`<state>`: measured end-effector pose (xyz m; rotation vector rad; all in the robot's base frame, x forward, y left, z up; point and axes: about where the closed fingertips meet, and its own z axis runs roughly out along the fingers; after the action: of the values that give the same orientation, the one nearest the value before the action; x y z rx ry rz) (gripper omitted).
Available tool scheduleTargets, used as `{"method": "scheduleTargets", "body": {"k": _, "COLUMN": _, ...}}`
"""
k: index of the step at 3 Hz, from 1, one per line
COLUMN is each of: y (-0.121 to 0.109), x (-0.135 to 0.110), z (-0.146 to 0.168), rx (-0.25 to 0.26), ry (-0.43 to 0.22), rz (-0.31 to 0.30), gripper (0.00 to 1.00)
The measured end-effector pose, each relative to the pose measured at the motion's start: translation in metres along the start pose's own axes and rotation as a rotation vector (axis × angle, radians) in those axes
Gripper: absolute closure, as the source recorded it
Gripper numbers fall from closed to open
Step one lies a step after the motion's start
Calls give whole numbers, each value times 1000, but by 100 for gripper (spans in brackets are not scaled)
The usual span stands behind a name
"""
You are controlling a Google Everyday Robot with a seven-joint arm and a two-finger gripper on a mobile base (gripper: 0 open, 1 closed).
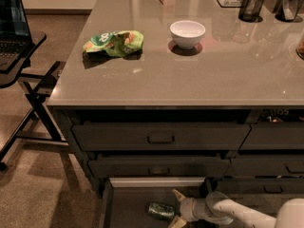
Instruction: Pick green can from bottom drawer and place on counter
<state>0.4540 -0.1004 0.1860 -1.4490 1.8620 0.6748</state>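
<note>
The green can (160, 211) lies on its side on the dark floor of the open bottom drawer (124, 208) at the bottom of the camera view. My gripper (176, 208) is inside the drawer, just right of the can. It is open, with one pale finger above and one below the can's right end. The white arm comes in from the lower right. The grey-beige counter (228, 70) fills the upper part of the view.
On the counter lie a bright green snack bag (114, 42) and a white bowl (187, 33), with black mesh cups (251, 5) at the back right. Two closed drawer fronts (160, 137) sit above the open drawer. A black stand with a laptop (14, 32) is at left.
</note>
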Motion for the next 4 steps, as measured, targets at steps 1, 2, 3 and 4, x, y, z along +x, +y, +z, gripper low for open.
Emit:
{"method": "scheduleTargets", "body": {"k": 1, "y": 0, "x": 22, "z": 24, "rx": -19, "ry": 33, "rz": -33, "gripper": 0}}
{"method": "scheduleTargets", "body": {"k": 2, "y": -4, "x": 32, "z": 37, "rx": -24, "ry": 39, "rz": -43, "gripper": 0}}
{"method": "scheduleTargets", "body": {"k": 3, "y": -7, "x": 41, "z": 46, "rx": -23, "ry": 41, "rz": -22, "gripper": 0}}
{"method": "scheduleTargets", "body": {"k": 4, "y": -7, "x": 41, "z": 46, "rx": -23, "ry": 41, "rz": -22, "gripper": 19}}
